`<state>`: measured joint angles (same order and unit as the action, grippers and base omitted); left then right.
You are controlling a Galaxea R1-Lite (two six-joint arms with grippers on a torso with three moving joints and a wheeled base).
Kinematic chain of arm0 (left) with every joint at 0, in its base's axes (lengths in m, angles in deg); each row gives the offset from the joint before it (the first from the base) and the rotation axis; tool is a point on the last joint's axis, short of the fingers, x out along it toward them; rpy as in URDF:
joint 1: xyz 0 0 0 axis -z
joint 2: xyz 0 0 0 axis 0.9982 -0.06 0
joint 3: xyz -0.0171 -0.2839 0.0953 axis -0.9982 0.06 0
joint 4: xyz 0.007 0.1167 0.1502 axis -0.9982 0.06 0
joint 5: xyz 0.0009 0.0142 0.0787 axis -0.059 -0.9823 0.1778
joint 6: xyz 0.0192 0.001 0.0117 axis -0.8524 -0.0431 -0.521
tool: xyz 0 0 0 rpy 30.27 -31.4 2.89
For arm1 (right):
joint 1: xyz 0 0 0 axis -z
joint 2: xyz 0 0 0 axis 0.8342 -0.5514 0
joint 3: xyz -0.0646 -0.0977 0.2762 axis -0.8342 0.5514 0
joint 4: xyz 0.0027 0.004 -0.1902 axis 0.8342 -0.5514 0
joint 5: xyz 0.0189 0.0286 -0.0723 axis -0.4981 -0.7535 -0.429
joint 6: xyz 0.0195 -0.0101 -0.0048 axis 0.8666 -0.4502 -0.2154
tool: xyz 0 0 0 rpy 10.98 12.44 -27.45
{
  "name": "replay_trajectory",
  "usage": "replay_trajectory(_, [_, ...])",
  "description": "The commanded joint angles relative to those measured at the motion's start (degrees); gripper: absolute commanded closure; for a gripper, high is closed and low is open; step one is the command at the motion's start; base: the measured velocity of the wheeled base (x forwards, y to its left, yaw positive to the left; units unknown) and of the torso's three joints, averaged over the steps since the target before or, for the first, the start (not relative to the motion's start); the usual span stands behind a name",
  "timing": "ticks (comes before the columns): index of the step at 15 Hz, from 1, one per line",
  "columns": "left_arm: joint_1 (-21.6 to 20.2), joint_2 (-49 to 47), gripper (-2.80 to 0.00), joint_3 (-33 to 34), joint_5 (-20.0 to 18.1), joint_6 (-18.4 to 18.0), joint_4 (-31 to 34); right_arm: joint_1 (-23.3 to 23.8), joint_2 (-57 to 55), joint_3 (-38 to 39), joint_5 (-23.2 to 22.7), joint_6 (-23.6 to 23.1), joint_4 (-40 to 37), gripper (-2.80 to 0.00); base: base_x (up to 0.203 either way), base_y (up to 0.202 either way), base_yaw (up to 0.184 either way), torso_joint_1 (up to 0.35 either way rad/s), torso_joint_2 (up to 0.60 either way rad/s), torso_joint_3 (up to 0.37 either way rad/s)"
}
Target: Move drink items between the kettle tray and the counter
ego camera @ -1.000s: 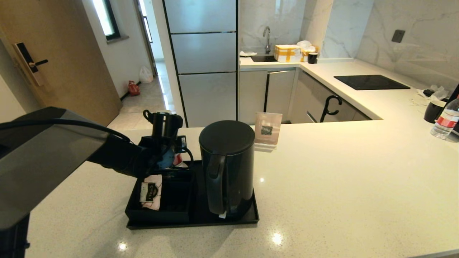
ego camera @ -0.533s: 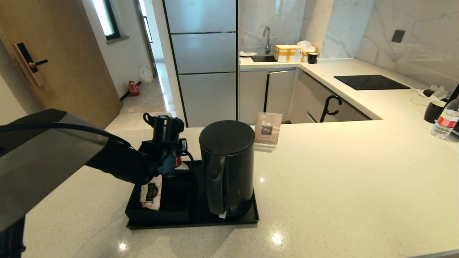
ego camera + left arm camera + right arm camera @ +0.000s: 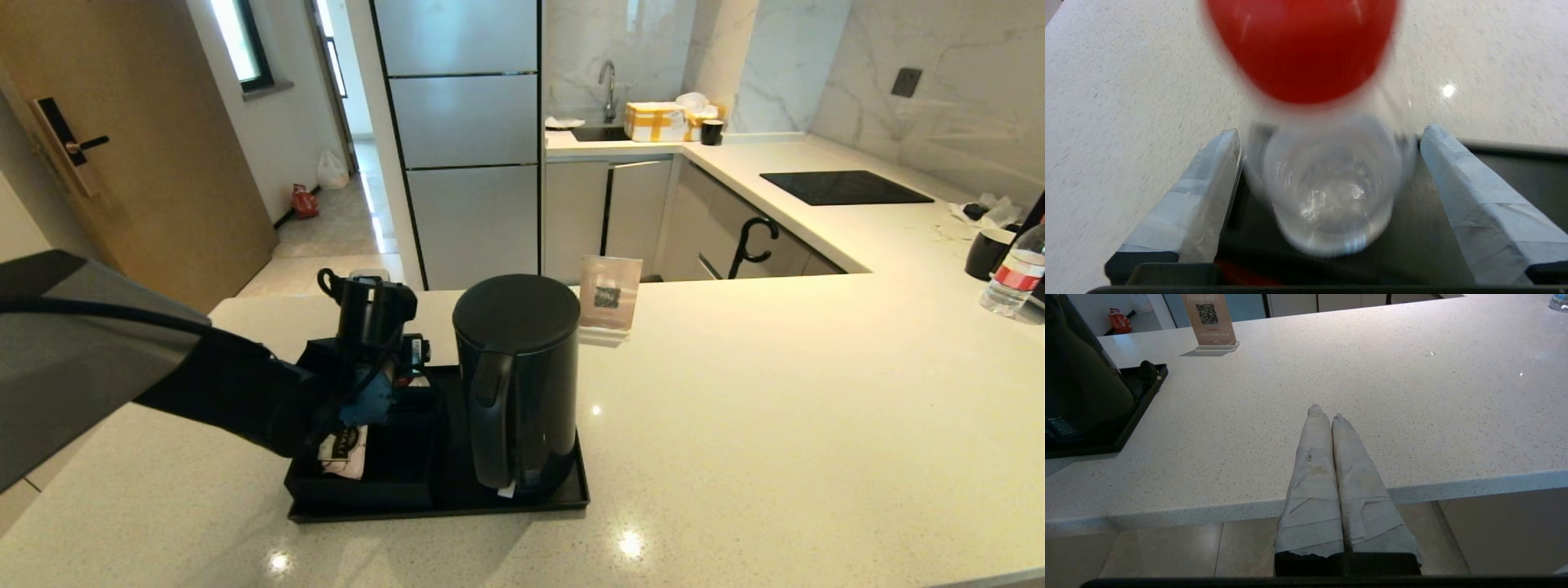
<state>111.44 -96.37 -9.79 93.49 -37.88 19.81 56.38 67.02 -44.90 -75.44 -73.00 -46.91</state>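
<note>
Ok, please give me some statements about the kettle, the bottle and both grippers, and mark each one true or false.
1. The kettle stands upright on the tray. True.
2. The left gripper is clamped tight on the bottle. False: its fingers are spread, with gaps on both sides of the bottle.
3. The bottle's cap is red. True.
4. The right gripper is open. False: its fingers are pressed together.
5. The right gripper holds the kettle. False: it is empty, near the counter edge.
</note>
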Motion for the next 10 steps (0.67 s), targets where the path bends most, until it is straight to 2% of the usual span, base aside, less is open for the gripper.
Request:
replay_trajectory(1, [0.9, 3.4, -2.80, 2.0, 0.2, 0.1, -0.2, 0.0, -0.1, 0.0, 0.0, 0.0, 0.0, 0.00, 0.000, 0.000, 0.000, 0.000, 0.00, 0.000])
replay_trajectory(3, [1.2, 3.8, -2.80, 2.6, 0.4, 0.2, -0.1, 0.0, 0.0, 0.0, 0.0, 0.0, 0.0, 0.00, 0.000, 0.000, 0.000, 0.000, 0.00, 0.000])
replay_trajectory(6, [3.1, 13.5, -2.80, 11.1, 1.2, 0.5, 0.8, 0.0, -0.1, 0.0, 0.0, 0.0, 0.0, 0.00, 0.000, 0.000, 0.000, 0.000, 0.00, 0.000])
replay_trajectory(8, [4.1, 16.6, -2.80, 14.8, 1.5, 0.6, 1.6, 0.0, 0.0, 0.0, 0.0, 0.0, 0.0, 0.00, 0.000, 0.000, 0.000, 0.000, 0.00, 0.000])
replay_trajectory(10, [5.0, 24.1, -2.80, 18.5, 1.4, 0.5, 2.9, 0.0, 0.0, 0.0, 0.0, 0.0, 0.0, 0.00, 0.000, 0.000, 0.000, 0.000, 0.00, 0.000])
